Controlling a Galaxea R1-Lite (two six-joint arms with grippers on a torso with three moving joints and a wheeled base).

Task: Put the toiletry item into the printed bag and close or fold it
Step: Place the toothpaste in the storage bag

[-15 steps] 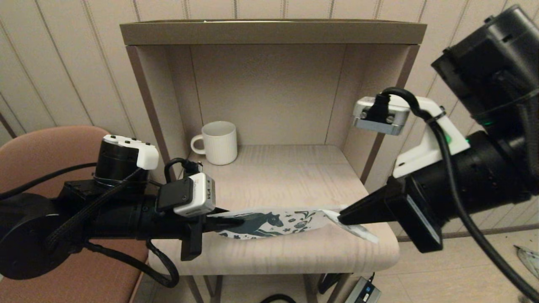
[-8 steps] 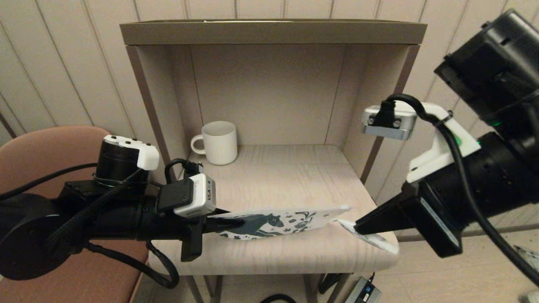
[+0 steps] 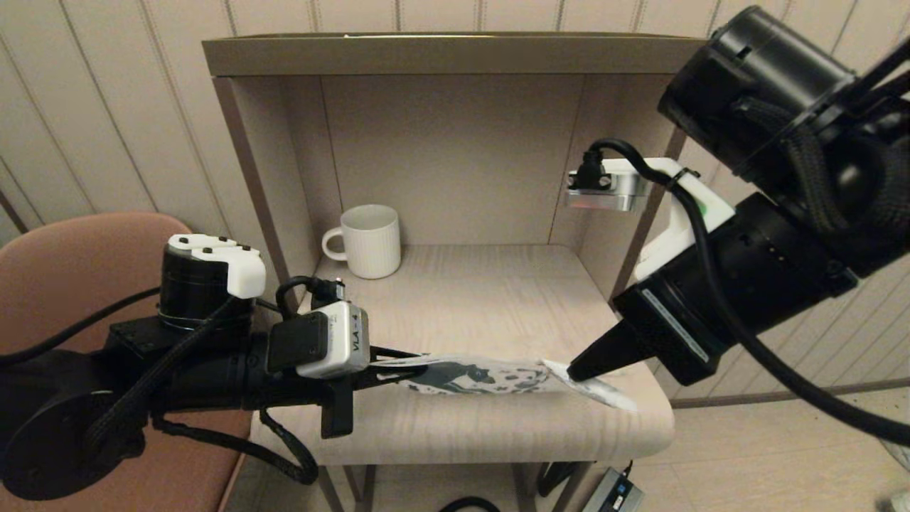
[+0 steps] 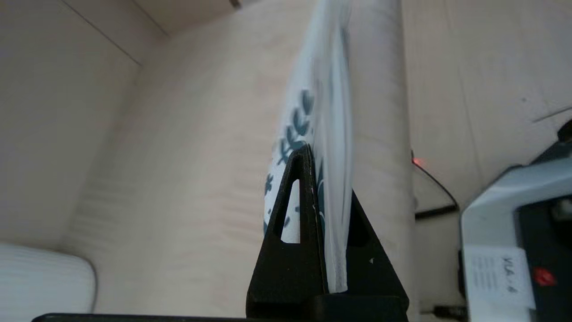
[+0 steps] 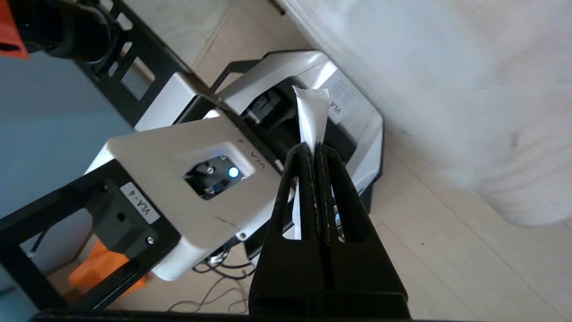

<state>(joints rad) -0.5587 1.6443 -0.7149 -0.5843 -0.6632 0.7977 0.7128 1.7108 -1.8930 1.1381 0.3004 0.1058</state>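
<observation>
The printed bag, white with a dark teal horse, hangs just above the table's front part. My left gripper is shut on the bag's left end; in the left wrist view the bag runs edge-on out of that gripper. My right gripper is at the bag's right end, shut on the toiletry item, a slim white piece slanting down to the right. That item sticks out past the right gripper. Its upper end meets the bag's end; I cannot tell if it is inside.
A white ribbed mug stands at the back left of the light wooden table, inside a cubby with side walls and a top board. A pink chair is on the left. A power adapter lies on the floor.
My right gripper drew off to the right with the item, then came back to the bag's right end with the arm raised higher. The bag has turned more edge-on.
</observation>
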